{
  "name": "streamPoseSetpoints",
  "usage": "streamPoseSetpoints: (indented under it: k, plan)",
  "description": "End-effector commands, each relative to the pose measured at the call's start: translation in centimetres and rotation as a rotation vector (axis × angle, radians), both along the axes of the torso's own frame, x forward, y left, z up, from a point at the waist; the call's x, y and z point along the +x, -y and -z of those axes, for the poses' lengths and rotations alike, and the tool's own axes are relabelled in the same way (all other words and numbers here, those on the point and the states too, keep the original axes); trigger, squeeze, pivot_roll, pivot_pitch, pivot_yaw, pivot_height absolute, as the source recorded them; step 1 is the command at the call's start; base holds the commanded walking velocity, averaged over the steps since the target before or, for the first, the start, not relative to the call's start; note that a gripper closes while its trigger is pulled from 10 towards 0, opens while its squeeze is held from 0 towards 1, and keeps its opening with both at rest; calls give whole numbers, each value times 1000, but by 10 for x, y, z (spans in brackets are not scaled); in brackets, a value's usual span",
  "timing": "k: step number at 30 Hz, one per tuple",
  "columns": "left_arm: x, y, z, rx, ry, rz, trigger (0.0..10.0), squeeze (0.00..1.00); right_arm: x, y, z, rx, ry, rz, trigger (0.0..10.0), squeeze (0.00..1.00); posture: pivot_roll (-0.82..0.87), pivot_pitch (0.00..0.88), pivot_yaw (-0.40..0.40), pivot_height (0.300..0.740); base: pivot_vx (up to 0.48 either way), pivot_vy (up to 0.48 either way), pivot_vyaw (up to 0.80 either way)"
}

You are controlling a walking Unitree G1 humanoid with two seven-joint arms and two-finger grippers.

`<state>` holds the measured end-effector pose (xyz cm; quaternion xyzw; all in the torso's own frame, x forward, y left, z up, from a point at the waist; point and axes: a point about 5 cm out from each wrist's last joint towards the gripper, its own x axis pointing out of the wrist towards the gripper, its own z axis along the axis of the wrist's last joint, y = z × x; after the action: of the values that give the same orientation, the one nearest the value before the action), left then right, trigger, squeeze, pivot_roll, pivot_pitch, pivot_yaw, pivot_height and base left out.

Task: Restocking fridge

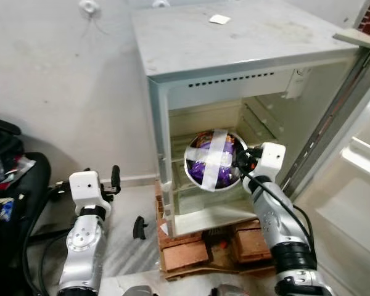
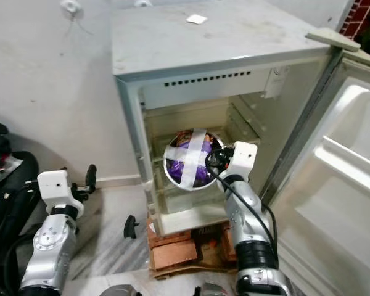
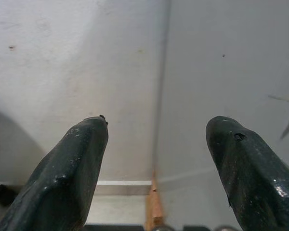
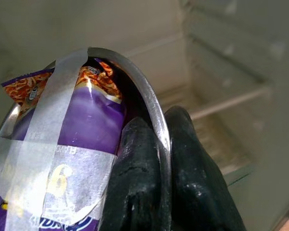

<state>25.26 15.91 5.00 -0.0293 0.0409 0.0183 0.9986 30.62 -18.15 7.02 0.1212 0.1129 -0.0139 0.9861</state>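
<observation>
Right gripper [image 4: 156, 192] pinching rim of taped steel bowl [image 1: 213, 160] holding purple snack packet [image 4: 86, 130], inside open fridge [image 1: 246, 68]; left gripper [image 3: 156, 159] spread, idle near wall.

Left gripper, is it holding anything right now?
No, the left gripper has its fingers spread apart with bare wall between them.

Both head eyes look down from above at the open fridge [image 1: 234, 92], sharing it; the left wrist camera faces a wall [image 3: 86, 57]; the right wrist camera looks close into the fridge.
</observation>
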Motion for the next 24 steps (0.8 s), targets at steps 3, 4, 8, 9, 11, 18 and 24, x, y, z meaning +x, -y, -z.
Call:
streamPoseSetpoints:
  k: [3,4,8,9,11,18,24]
  plan:
    - [-2,-16,1,55,-14,-58,10000,0,8,-10,-9,22,41,-16,10000,0,116,0,5,740,0,0,0]
    - [-3,-15,2,51,-16,-59,10000,0,12,-10,-11,23,45,-12,10000,0,122,0,2,740,0,0,0]
    - [-3,-12,1,55,-21,-59,10000,0,22,-12,-14,27,54,-10,10000,0,133,0,2,740,0,0,0]
    - [-4,-12,2,60,-24,-59,10000,0,24,-13,-15,27,56,-9,10000,0,139,0,2,740,0,0,0]
    - [-4,-12,1,65,-25,-59,10000,0,29,-14,-17,22,62,-7,10000,0,146,0,2,740,0,0,0]
    - [-6,-16,2,69,-25,-70,10000,0,39,-10,-22,-22,74,7,10000,0,154,0,-6,740,0,0,193]
    - [-6,-15,2,75,-27,-67,10000,0,39,0,-16,-36,55,59,10000,0,153,0,-4,740,0,0,800]
